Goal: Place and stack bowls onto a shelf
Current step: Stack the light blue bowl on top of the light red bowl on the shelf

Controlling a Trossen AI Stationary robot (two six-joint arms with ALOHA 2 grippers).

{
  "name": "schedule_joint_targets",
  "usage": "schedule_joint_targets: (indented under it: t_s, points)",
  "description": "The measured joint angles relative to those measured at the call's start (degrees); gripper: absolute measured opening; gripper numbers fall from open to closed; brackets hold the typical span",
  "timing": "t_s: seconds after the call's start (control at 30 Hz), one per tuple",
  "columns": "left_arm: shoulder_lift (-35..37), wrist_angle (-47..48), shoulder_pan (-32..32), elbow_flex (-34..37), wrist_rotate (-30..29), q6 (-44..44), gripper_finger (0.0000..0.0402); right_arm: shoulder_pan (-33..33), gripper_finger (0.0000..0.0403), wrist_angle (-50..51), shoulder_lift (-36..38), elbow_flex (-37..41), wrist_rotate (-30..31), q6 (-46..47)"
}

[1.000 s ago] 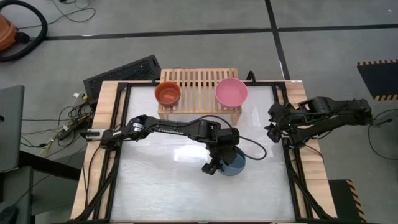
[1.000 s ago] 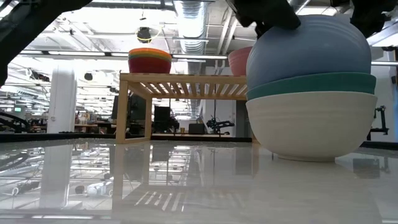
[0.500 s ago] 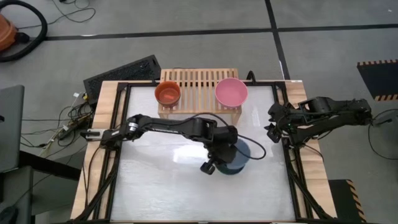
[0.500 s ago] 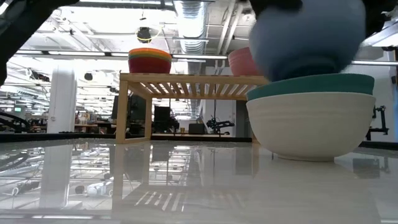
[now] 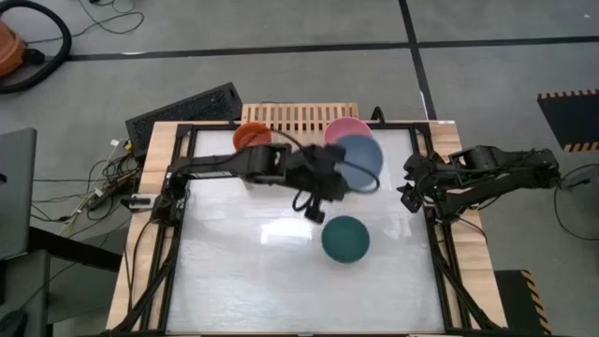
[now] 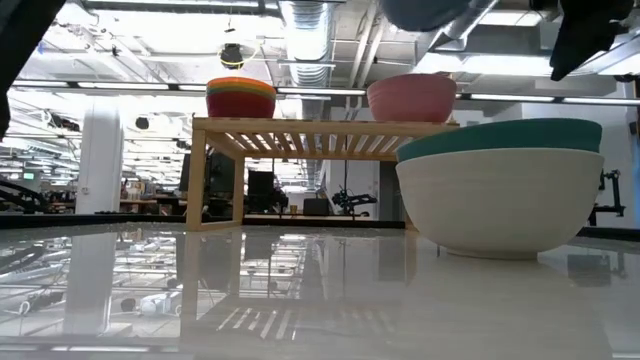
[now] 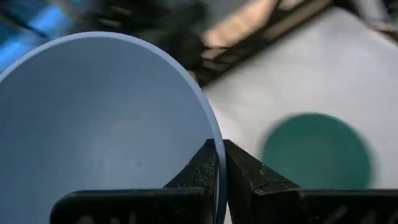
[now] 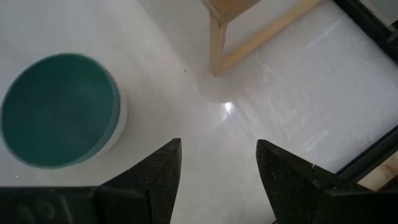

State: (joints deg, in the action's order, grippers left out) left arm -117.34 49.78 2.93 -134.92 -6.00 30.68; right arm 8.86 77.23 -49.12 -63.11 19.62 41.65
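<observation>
My left gripper (image 5: 333, 180) is shut on a large blue bowl (image 5: 359, 159), which it holds in the air in front of the shelf (image 5: 298, 116). The blue bowl hides part of the pink bowl (image 5: 343, 128) on the shelf's right end. A stack of small bowls (image 6: 241, 97), orange-red on top, stands on the shelf's left end. A teal bowl (image 5: 345, 238) sits nested in a cream-white bowl (image 6: 488, 205) on the table. My right gripper (image 5: 412, 187) waits open at the table's right edge. My left gripper pinches the blue bowl's rim (image 7: 216, 134) between its two fingers, one finger (image 7: 200, 168) on the inner side of the wall and one (image 7: 247, 174) on the outer side. The bowl is lifted clear of the table and the shelf, and it is tilted.
A black keyboard (image 5: 184, 109) lies beyond the table's far left corner. Black frame rails (image 5: 432, 234) run along the table's sides. The white table top (image 5: 243, 271) lies bare to the left of the teal bowl. The shelf's slats (image 5: 298, 116) show between the two bowl spots.
My left gripper has shut on the blue bowl's rim, lifted the bowl off the teal bowl and carried it up and toward the far edge, to the shelf's right end. The teal and cream-white bowls have stayed in place.
</observation>
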Motion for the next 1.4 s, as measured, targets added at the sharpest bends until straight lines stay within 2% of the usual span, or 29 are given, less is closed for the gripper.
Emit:
schedule_joint_targets:
  t_s: [0.1,0.33,0.63,0.97,1.17,1.4]
  points:
    - [0.6,-5.0,-1.9,-0.1,-3.9,1.1,0.0,0.0,0.0234,-0.1,0.0,0.0,0.5,0.4]
    - [0.1,-7.9,-8.4,0.1,-3.0,1.1,0.0,0.0,0.0234,-0.2,0.0,0.0,0.5,0.4]
    - [-2.1,-6.6,-14.6,0.0,5.5,0.1,0.0,0.0,0.0234,-0.2,0.0,0.0,0.6,0.4]
    - [-6.7,-5.5,-15.3,0.1,5.8,3.1,0.0,0.0,0.0234,0.2,0.0,0.0,0.1,0.4]
    - [-6.5,-5.8,-15.7,0.1,5.8,3.5,0.0,0.0,0.0234,0.3,0.0,0.0,0.0,0.1]
    - [-6.6,-3.4,-15.9,0.1,11.4,2.9,0.0,0.0,0.0234,0.5,0.0,0.0,0.0,-0.3]
